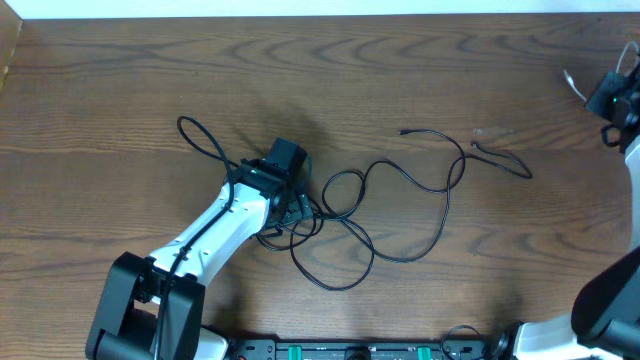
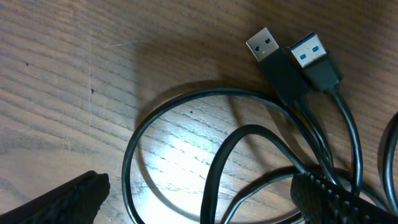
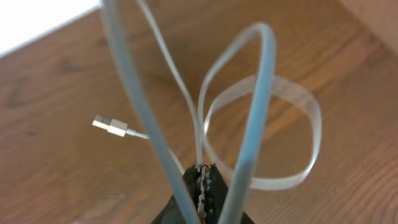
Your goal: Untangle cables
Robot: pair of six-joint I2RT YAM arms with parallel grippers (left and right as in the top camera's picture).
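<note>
Long black cables (image 1: pixel 400 215) lie in tangled loops across the table's middle. My left gripper (image 1: pixel 296 205) is low over the tangle. Its wrist view shows its jaws (image 2: pixel 199 199) open astride black loops (image 2: pixel 217 162), with two USB plugs (image 2: pixel 289 59) side by side beyond them. My right gripper (image 1: pixel 610 100) is at the far right edge, shut on the white cable (image 3: pixel 249 93), which loops up around its jaws (image 3: pixel 204 180). The white cable's plug (image 3: pixel 111 126) hangs to the left. An end of a long black cable (image 1: pixel 500 158) lies at the right.
The table's far edge (image 1: pixel 300 14) runs along the top. The arm bases and a rail with thick black wires (image 1: pixel 350 350) sit along the near edge. A light wooden surface (image 3: pixel 373 18) shows at the upper right of the right wrist view.
</note>
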